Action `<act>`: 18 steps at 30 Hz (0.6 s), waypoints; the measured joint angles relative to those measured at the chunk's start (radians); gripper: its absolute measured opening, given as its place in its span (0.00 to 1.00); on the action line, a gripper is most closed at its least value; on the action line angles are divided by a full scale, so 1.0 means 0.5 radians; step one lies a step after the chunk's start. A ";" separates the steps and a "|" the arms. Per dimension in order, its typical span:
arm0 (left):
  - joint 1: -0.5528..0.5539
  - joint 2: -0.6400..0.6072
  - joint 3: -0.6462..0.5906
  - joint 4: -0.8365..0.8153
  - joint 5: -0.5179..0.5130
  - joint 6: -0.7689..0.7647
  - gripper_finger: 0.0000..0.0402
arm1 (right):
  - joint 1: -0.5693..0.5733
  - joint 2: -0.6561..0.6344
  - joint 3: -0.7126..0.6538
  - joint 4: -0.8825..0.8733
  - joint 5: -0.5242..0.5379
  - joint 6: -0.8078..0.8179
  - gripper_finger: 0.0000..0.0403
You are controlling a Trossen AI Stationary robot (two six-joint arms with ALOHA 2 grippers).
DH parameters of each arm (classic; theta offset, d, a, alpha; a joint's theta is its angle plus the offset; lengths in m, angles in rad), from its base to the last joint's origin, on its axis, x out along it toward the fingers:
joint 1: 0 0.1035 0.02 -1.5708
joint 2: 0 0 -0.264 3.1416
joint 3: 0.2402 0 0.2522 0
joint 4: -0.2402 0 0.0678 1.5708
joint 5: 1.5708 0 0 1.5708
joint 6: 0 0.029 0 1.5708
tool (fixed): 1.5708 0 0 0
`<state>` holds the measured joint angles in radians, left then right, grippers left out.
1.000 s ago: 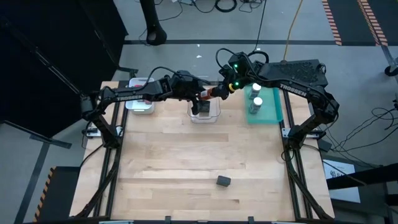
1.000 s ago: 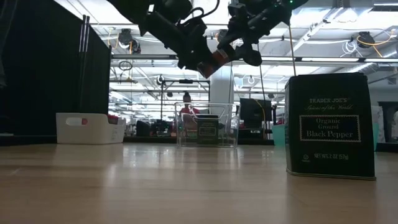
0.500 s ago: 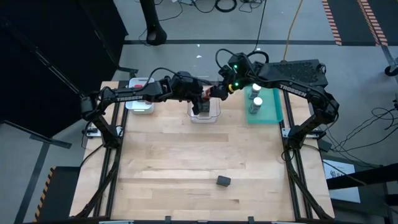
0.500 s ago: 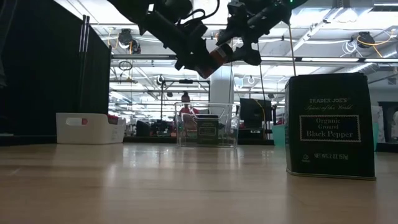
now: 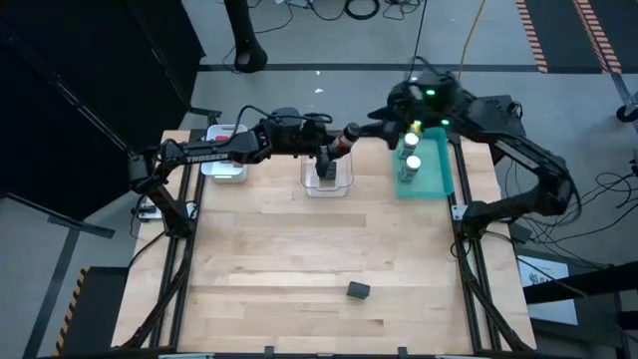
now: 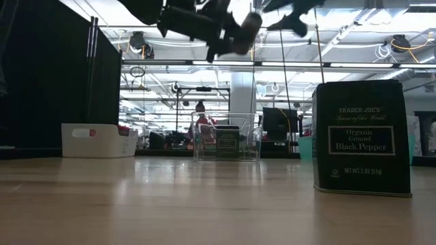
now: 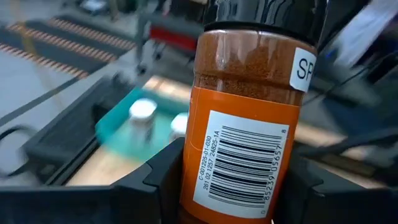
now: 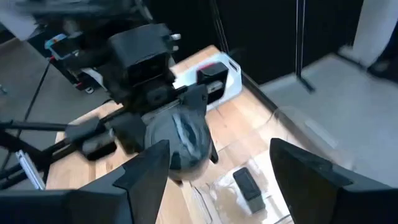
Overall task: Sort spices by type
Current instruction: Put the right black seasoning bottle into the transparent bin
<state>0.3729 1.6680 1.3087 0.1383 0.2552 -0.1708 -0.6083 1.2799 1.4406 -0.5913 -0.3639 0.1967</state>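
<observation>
My left gripper (image 5: 332, 147) is shut on a jar of red-brown powder (image 7: 245, 124) with an orange barcode label and a dark cap. It holds the jar in the air over the clear tray (image 5: 328, 183). My right gripper (image 5: 377, 127) is open a short way to the jar's right, facing its cap (image 8: 185, 142) and touching nothing. One dark tin (image 5: 326, 172) stands in the clear tray. Another dark tin (image 6: 362, 138) stands on the table near its near edge. Two white-capped jars (image 5: 411, 152) stand in the teal tray (image 5: 431, 178). My left gripper pinches the jar's lower body at the orange label (image 7: 214, 186) between its two fingers (image 7: 163, 177), one on each side. The jar is lifted clear above the clear tray, and its dark cap end (image 5: 351, 131) points toward the right arm.
A white tray (image 5: 224, 165) with a red thing in it sits at the far left. The three trays line the far edge. The wooden table's middle holds only the lone dark tin (image 5: 359, 290). The right arm's base stands partway along the right edge.
Both grippers were together at the jar over the clear tray. The right gripper has let go and drawn back toward the table's right edge. The left gripper has taken the jar and raised it a little, and the jar's cap end has swung up.
</observation>
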 joint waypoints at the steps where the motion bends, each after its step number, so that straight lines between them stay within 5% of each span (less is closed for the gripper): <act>1: 0.000 0.000 0.000 0.069 0.042 -0.028 0.44 | 0.000 -0.055 0.000 -0.027 -0.002 -0.042 0.64; 7: 0.009 -0.014 0.000 0.444 0.316 -0.240 0.45 | 0.002 -0.364 -0.086 -0.051 -0.013 -0.233 0.64; 18: 0.000 -0.017 0.001 0.606 0.246 -0.294 0.46 | 0.124 -0.304 -0.281 0.506 -0.221 -0.139 0.64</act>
<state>0.3731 1.6596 1.3090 0.4414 0.3781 -0.3179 -0.5460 1.1278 1.3003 -0.3381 -0.4745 0.1274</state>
